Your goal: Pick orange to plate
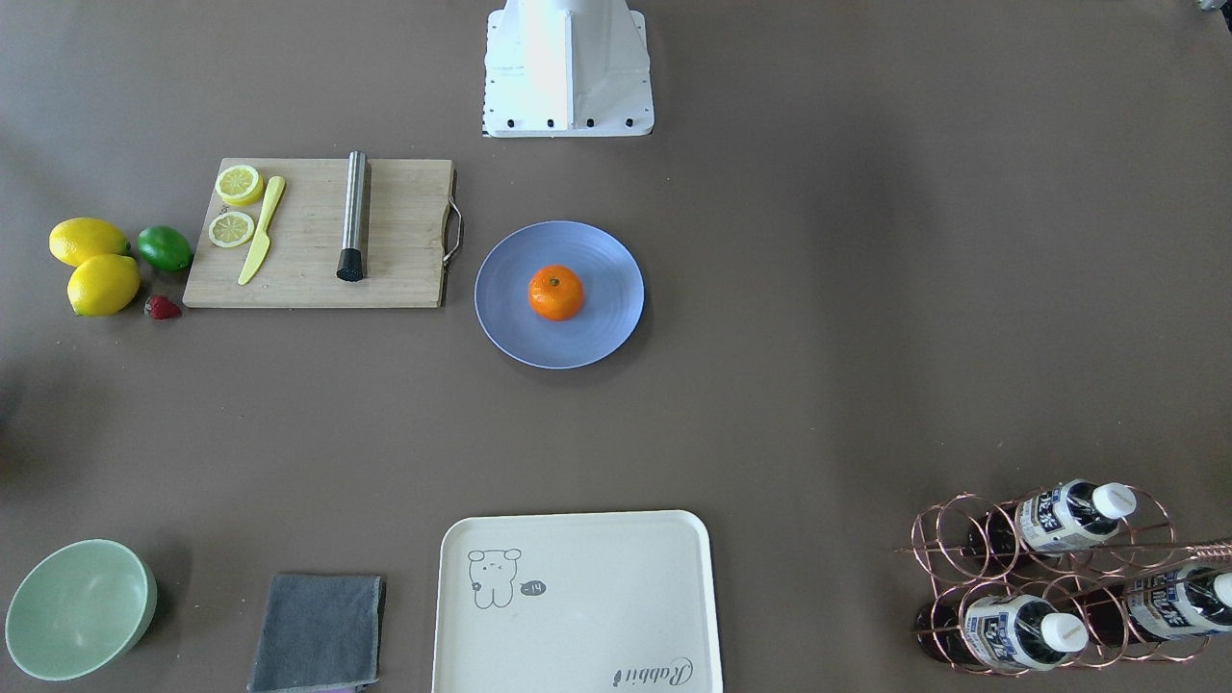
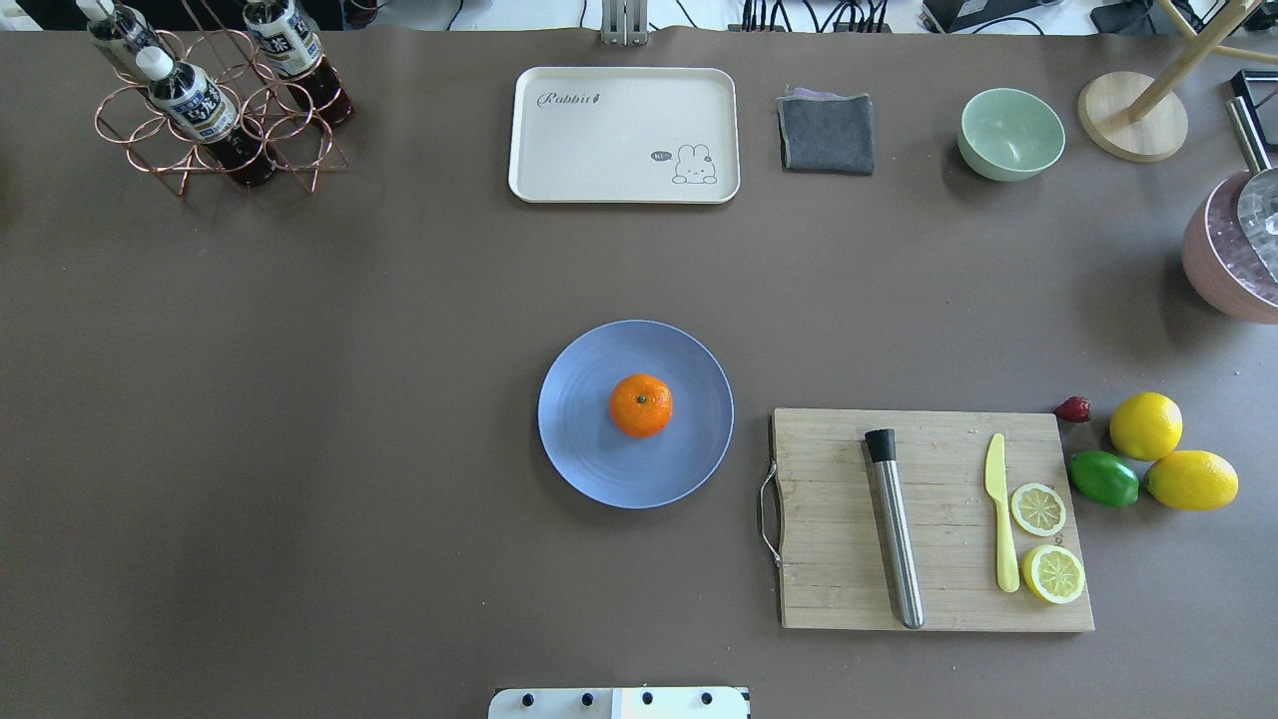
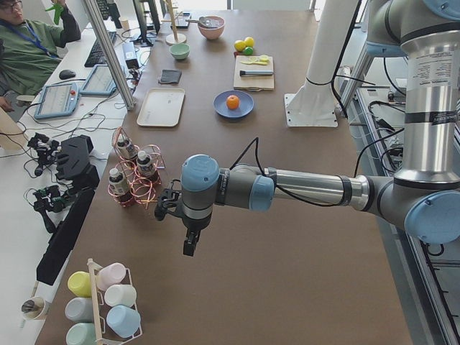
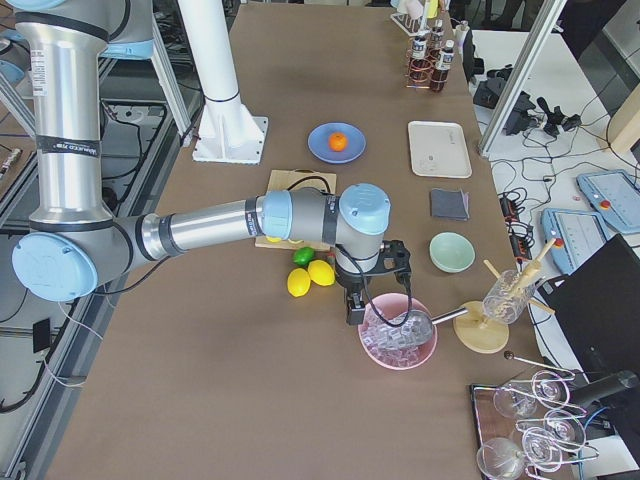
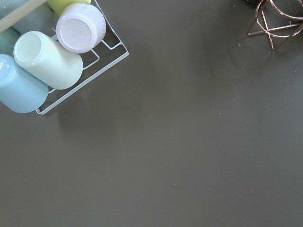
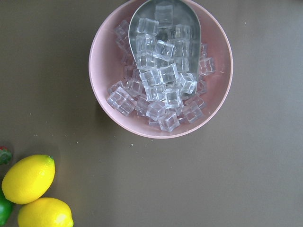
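Cream tray [image 1: 577,616] is nearest in the front view, well apart from the plate [image 1: 505,322], on the side away from the robot base. Orange [image 1: 556,292] sits on the plate, roughly centred, stem dot up, nothing else touching it. Cutting board [image 1: 404,241] lies just beside the plate on the robot's right, metal handle toward the plate rim, not touching. Left hand [image 3: 188,243] hangs over bare counter [image 1: 866,289], well apart from the plate, off toward the robot's left end near the copper bottle rack [image 3: 136,180]. Only a side view shows it, so can't tell whether its fingers are apart or together. Right hand [image 4: 356,305] is well apart from the plate toward the opposite end, by the pink ice bowl [image 4: 398,364]. Same problem there, can't tell its state. Neither hand is near the orange.
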Tool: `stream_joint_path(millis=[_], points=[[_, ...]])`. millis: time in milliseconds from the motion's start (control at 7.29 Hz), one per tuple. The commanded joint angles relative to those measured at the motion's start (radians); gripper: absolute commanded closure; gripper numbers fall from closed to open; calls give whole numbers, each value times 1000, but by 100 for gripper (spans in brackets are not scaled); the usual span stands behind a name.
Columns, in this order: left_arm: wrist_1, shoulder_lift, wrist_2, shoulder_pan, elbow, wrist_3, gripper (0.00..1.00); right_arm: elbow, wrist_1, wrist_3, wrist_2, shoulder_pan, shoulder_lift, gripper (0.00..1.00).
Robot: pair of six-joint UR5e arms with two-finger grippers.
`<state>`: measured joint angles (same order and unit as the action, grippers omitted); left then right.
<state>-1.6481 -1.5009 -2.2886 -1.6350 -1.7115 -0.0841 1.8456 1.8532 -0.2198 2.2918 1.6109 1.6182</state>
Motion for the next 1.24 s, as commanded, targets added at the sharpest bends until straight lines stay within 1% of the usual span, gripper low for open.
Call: stream_joint_path(millis=[0,137,275,824,1098], points=[[-38,48,0,-8,26,0,2,-40,-11,2,56,6,20,0],[-38,71,-2,-52,17,-2,2,-57,-14,2,58,6,12,0],[-48,80,-2,-72,16,-2,2,-66,-15,2,58,7,5,0],[-53,87,0,-72,21,-2,2,-66,-15,8,57,6,-12,0],[-53,85,-2,-72,1,4,2,-66,-15,16,52,10,-26,0]])
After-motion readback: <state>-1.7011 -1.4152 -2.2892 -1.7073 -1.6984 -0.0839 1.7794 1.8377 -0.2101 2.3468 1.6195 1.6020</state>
